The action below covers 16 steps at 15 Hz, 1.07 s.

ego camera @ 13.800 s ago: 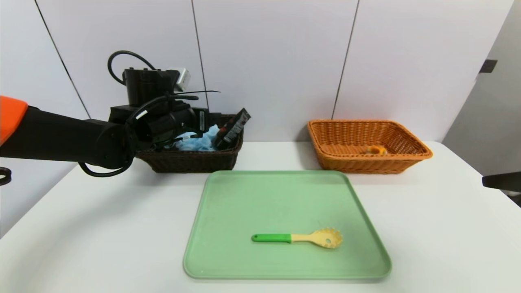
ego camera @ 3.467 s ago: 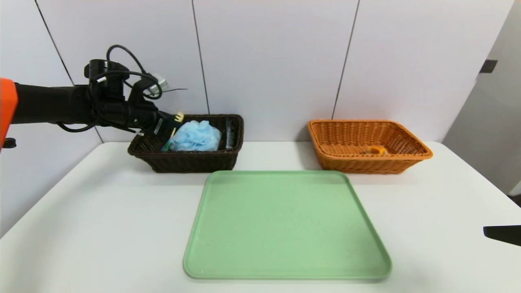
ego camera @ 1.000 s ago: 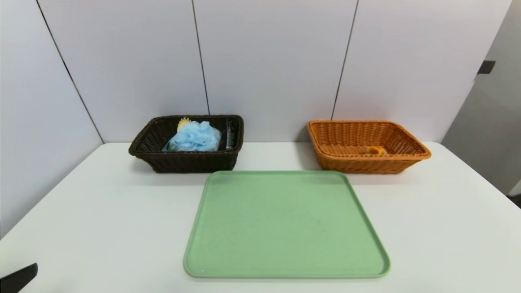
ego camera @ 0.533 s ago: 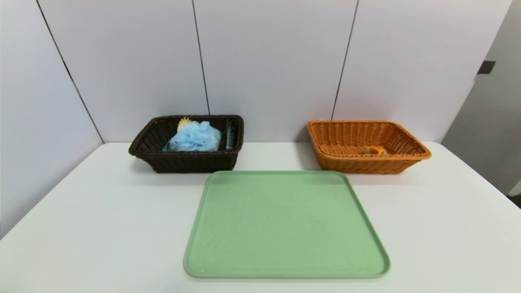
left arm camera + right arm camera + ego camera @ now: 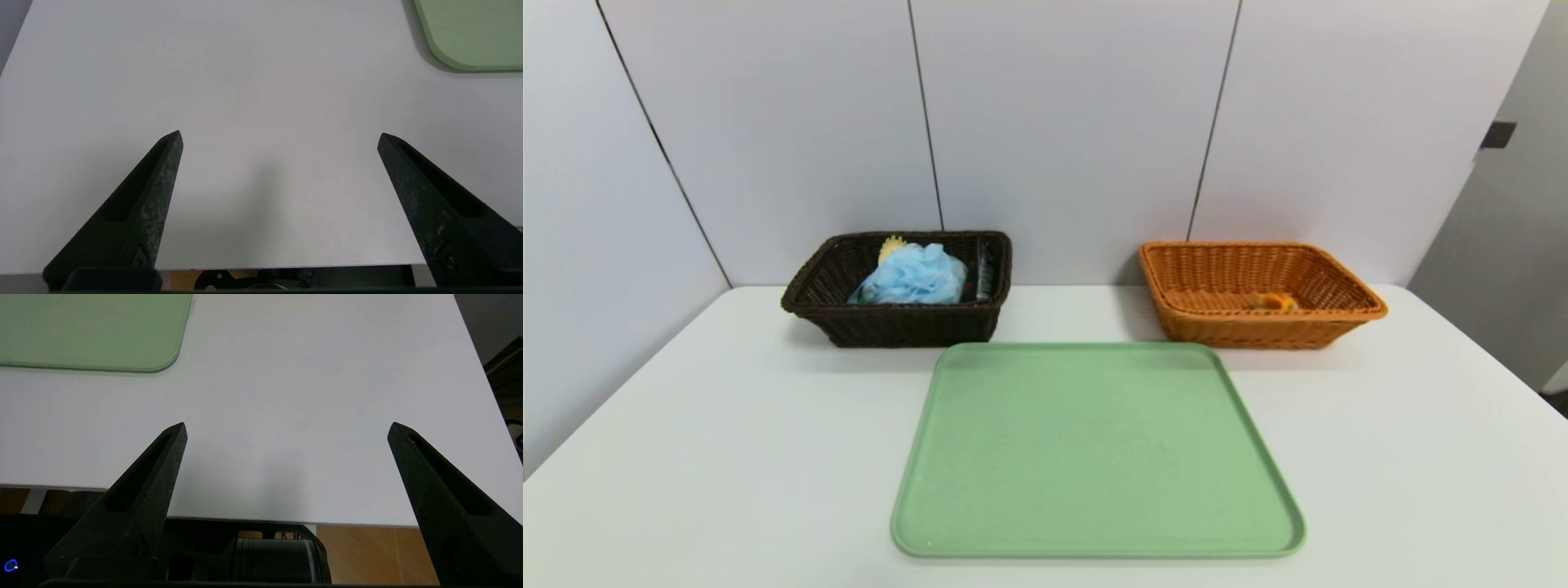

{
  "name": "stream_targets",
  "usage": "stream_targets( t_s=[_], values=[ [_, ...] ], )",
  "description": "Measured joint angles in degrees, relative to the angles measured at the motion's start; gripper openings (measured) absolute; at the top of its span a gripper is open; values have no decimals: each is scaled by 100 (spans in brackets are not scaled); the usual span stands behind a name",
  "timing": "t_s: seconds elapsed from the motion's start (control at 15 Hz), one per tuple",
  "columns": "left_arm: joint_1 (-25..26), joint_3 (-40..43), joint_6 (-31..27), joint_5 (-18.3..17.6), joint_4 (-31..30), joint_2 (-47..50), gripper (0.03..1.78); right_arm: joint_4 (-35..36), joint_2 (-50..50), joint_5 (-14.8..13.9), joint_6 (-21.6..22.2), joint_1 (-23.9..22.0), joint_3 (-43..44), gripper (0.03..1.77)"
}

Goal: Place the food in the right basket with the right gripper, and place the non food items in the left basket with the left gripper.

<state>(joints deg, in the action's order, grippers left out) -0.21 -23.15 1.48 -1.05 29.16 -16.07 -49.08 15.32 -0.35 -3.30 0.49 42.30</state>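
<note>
Left gripper (image 5: 280,136) spread, empty, over desk's (image 5: 727,457) near-left edge; right gripper (image 5: 287,426) likewise at near-right edge. Green tray (image 5: 1094,449) bare. Blue sponge (image 5: 915,276) in left basket (image 5: 890,322), food (image 5: 1276,301) in right basket (image 5: 1258,331). Sorting looks finished.

From my remote station: a white bench (image 5: 727,457) carries a bare green tray (image 5: 1094,449) at centre. Behind it to the left, a dark brown basket (image 5: 898,322) holds a blue bath pouf (image 5: 913,276), with a yellow utensil head (image 5: 891,243) showing just behind it. To the right, an orange basket (image 5: 1258,327) contains one small orange food item (image 5: 1276,301). Grey wall panels (image 5: 1062,122) stand behind.
</note>
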Motion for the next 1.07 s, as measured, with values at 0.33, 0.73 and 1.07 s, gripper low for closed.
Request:
stream_targets(
  t_s=[0.33, 0.73, 1.07],
  values=[
    [69, 742, -210, 1, -99, 784, 169, 453, -926, -38, -129, -46, -777, 170],
    [67, 1913, -229, 41, -2010, 1517, 169, 2593, -1492, -444, -356, -41, -2098, 170],
    [62, 2297, -205, 30, -2926, 1607, 169, 4476, -1540, -452, -724, -41, -3458, 170]
  ],
)
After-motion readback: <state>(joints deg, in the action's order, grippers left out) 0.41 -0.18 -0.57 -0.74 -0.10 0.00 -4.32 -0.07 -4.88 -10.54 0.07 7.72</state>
